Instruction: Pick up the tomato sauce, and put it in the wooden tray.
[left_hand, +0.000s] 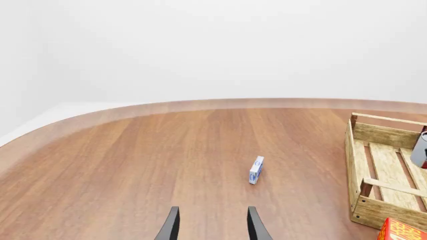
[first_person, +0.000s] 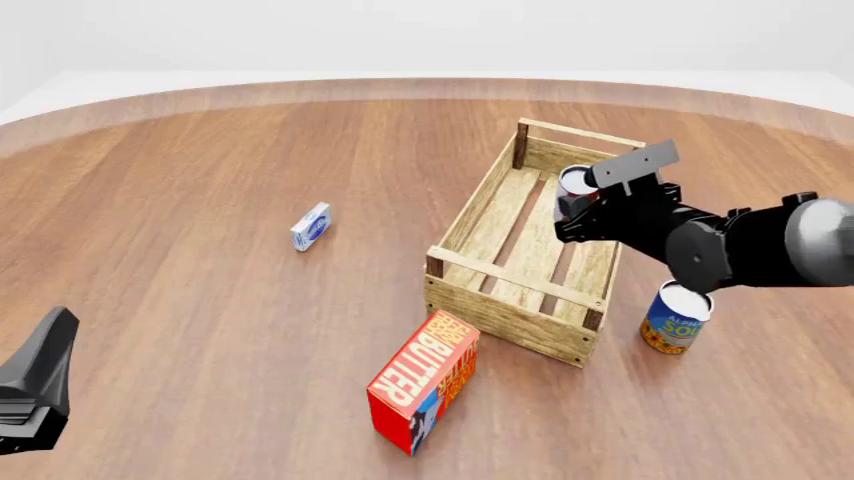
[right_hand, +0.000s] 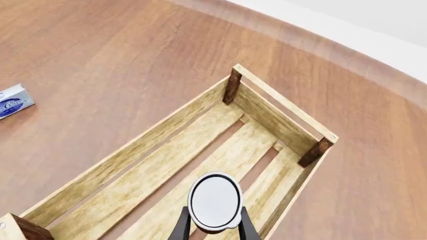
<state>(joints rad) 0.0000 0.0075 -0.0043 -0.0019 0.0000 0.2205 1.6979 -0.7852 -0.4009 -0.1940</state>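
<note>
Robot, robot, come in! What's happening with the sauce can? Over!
Right gripper shut on sauce can, held over the tray. Left gripper open, idle. Nothing blocking the tray floor below the can.

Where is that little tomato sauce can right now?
In the front view, the tomato sauce is on the right, held in the right gripper above the wooden tray.

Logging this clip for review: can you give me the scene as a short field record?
task item: small tomato sauce can with silvery top, upright
held by: right gripper, shut on it, over the crate
target: light-wood slatted wooden tray, nothing resting in it
left gripper: open, holding nothing
other items: blue-and-yellow can, red butter box, small blue-and-white packet
stage: can not yet released
</note>
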